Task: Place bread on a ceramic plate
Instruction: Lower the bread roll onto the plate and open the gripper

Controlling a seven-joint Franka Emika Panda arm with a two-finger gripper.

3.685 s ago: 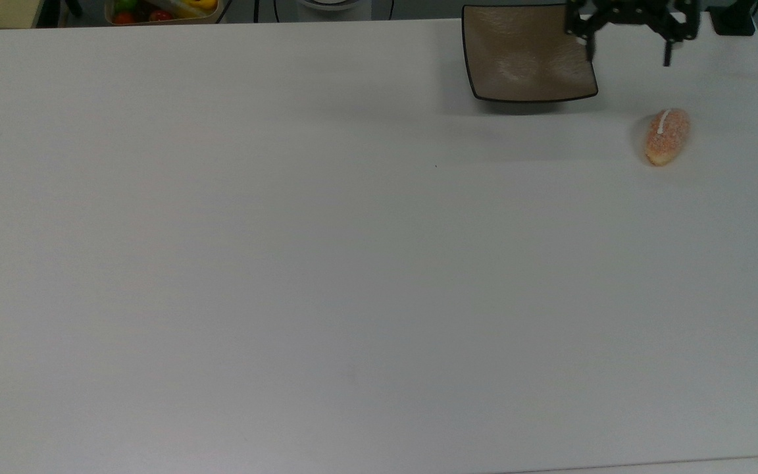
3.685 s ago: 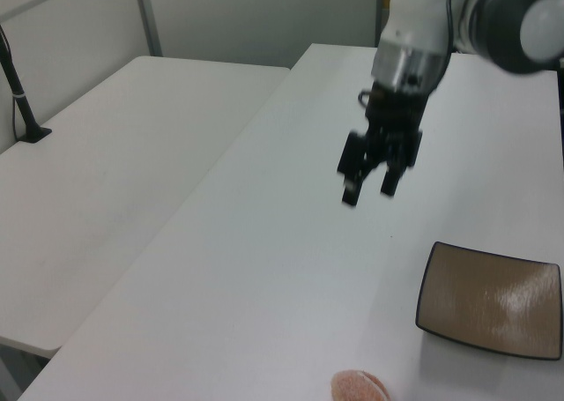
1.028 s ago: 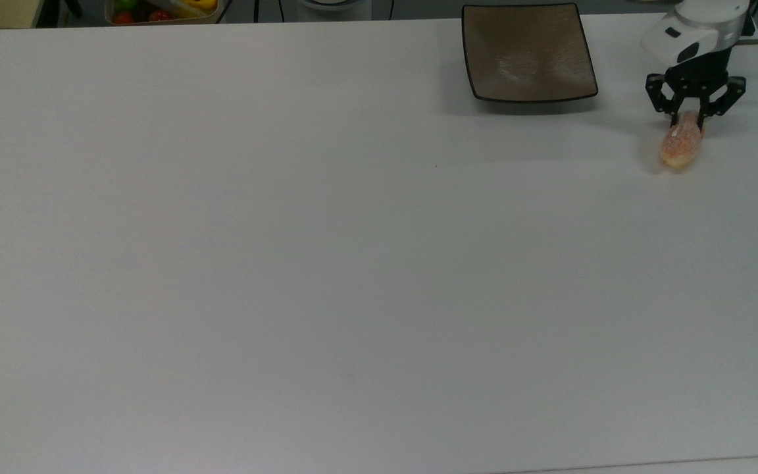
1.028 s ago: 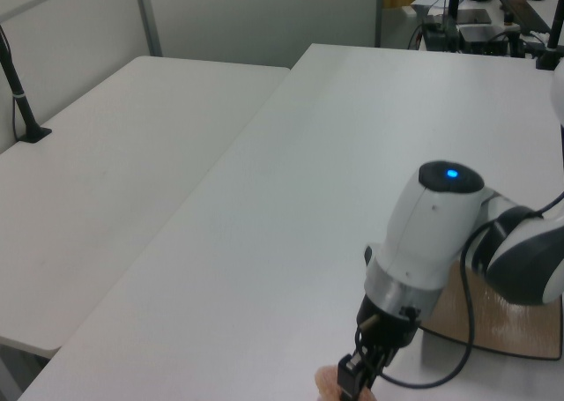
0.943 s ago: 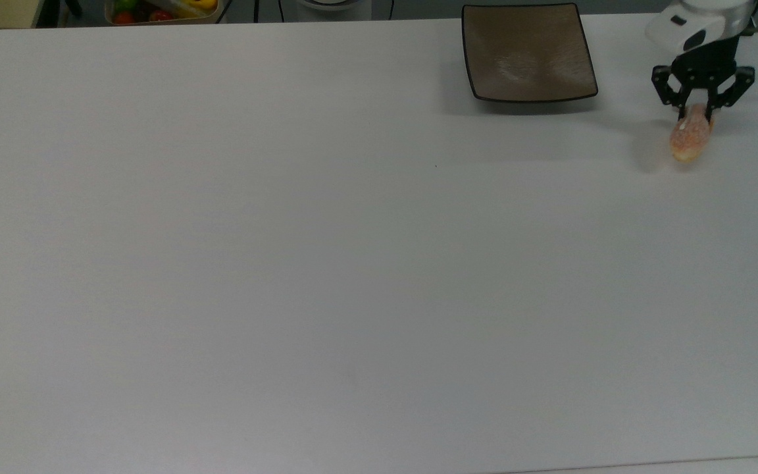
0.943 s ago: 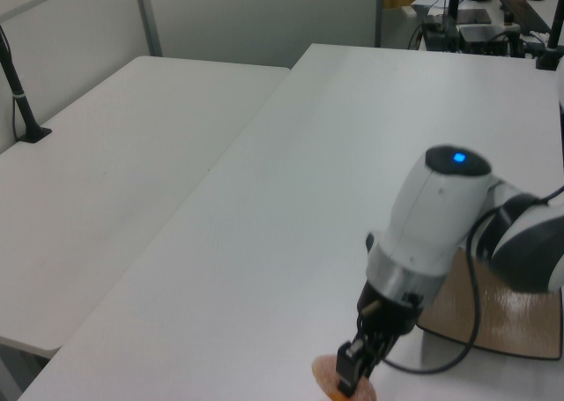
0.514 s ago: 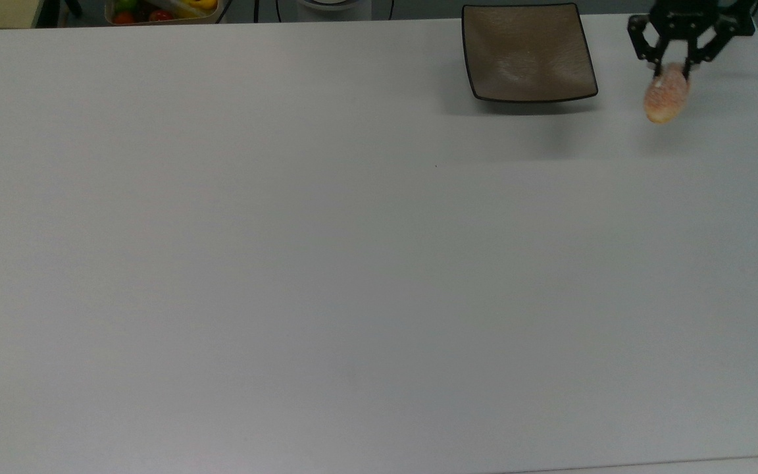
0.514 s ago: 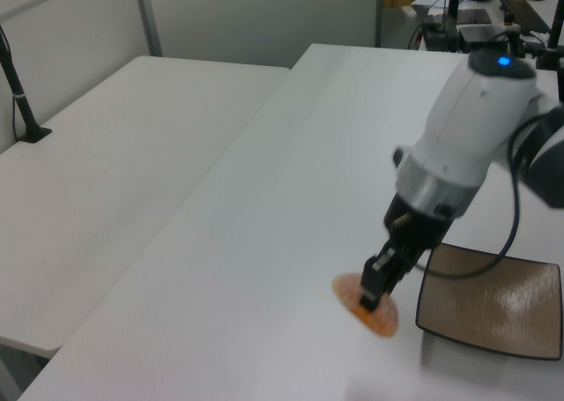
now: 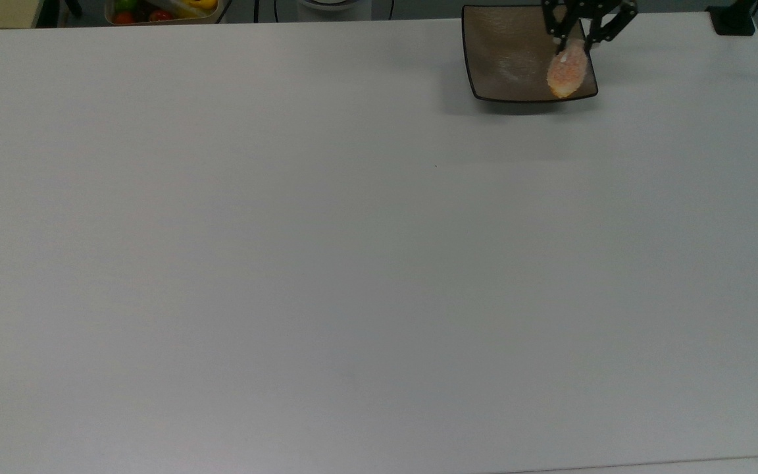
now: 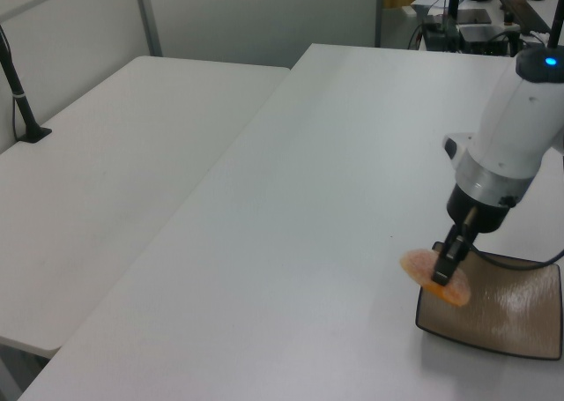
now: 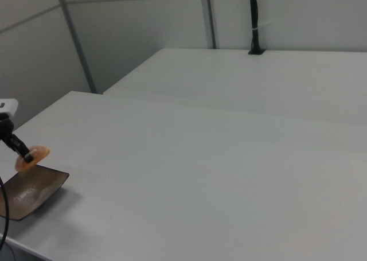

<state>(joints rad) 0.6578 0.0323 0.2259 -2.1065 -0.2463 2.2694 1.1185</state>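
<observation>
A white arm [image 10: 515,128] with a blue light, grey collar, and black jaws.

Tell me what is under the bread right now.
The bread, held in the pincer, hangs over the left edge of the ceramic plate in the left view. The patch of plate right below the bread is bare.

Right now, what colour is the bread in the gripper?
Orange-pink with a pale speckled surface; the bread shows best in the top view, held by the gripper.
</observation>
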